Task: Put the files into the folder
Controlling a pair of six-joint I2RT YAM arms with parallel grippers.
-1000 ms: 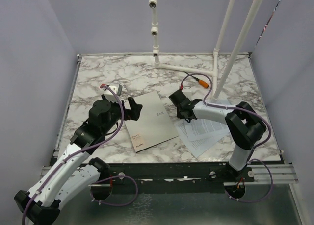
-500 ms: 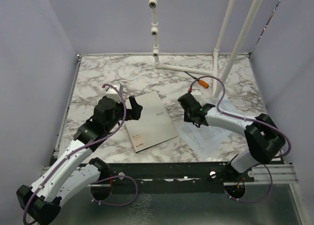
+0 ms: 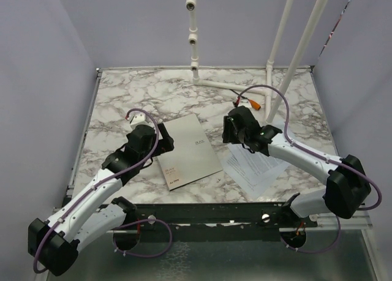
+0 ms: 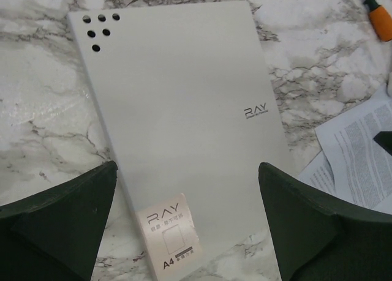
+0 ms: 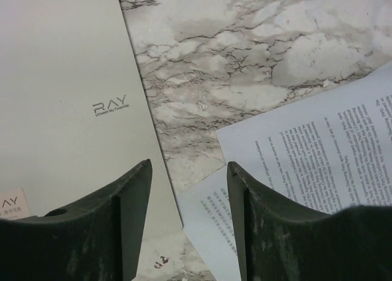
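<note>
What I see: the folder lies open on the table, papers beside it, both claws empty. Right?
Not quite. The folder is closed, not open; the left wrist view shows its grey cover face up. It does lie on the table, papers beside it, and the left claw and right claw are empty.

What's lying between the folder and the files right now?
Nothing but bare table separates the folder and the files. This is clearest in the right wrist view.

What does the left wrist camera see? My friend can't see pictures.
A closed grey-beige folder lies flat on the marble table, framed by the open left gripper. The files, white sheets with black print, peek in at the right edge.
</note>
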